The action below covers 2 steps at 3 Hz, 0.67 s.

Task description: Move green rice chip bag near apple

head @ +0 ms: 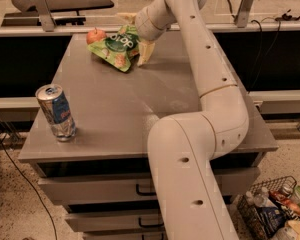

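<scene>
The green rice chip bag lies on the far left part of the grey table, its left end touching the red apple. My gripper is at the bag's right end, with its fingers spread wide, one on the near side of the bag's edge and one on the far side. The jaws stand open around the bag's end and do not pinch it. The bag rests on the table top.
A blue-and-silver drink can stands at the front left of the table. My arm arches over the table's right half. Drawers sit under the table top, and a wire basket of items stands on the floor at the lower right.
</scene>
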### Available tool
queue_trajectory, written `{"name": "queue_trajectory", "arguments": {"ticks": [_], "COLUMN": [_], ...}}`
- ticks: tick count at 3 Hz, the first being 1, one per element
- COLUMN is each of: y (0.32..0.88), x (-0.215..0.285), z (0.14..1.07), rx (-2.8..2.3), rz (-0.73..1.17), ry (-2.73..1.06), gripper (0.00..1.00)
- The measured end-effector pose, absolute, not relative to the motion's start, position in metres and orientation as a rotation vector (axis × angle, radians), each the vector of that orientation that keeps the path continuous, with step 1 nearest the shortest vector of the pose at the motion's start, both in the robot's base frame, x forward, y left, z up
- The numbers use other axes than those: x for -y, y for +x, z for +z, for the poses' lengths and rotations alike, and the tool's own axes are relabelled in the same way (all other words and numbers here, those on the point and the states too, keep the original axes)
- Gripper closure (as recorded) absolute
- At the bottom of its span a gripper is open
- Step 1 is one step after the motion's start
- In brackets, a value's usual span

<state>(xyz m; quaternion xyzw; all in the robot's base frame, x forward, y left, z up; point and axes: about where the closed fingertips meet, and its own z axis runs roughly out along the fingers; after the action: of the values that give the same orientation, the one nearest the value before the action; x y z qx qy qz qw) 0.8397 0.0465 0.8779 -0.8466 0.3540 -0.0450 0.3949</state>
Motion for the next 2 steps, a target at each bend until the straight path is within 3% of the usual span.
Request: {"name": "queue_trajectory", "arguments": {"ticks": [2], "y": [0.8397], "x": [-0.0465], "z": [0.878], "rx": [-0.898], "rz": [-0.114], "ry": [-2.147], "gripper": [0.0]}}
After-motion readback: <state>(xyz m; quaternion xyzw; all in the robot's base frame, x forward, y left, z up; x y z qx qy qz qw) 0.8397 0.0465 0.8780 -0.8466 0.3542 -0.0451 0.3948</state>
